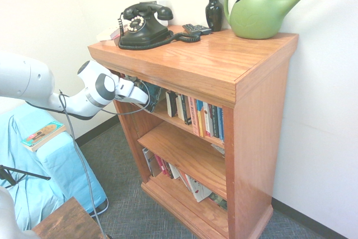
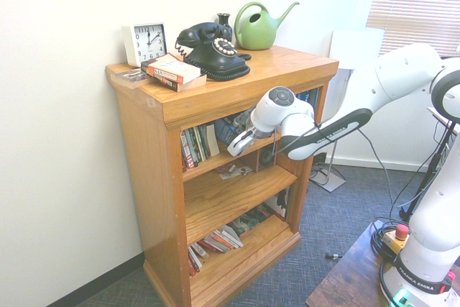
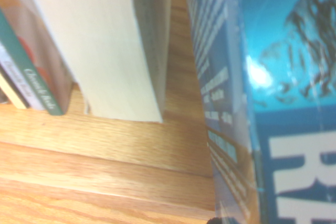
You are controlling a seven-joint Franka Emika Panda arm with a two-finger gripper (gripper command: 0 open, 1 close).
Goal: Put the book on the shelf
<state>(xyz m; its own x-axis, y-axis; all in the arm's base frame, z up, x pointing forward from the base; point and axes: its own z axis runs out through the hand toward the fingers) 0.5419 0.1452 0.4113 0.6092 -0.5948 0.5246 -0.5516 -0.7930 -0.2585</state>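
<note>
The book (image 1: 155, 97) (image 2: 228, 129), dark blue with white letters, is held tilted inside the top opening of the orange-brown bookcase. In the wrist view the book's blue cover (image 3: 283, 103) fills one side. My gripper (image 1: 146, 98) (image 2: 238, 144) is shut on the book, reaching into the opening just under the top slab. The book's lower edge is at or just above the shelf (image 1: 184, 129) (image 2: 215, 164) (image 3: 131, 150); I cannot tell whether it touches. A narrow gap of bare board separates it from a cream-edged shelved book (image 3: 105, 45).
Upright books (image 1: 198, 117) (image 2: 195, 146) fill the rest of the shelf beside the gap. On the top slab (image 1: 196, 60) stand a black telephone (image 1: 142, 26), a vase and a green watering can (image 1: 260, 12). A thin colourful book (image 1: 42, 134) lies on blue cloth.
</note>
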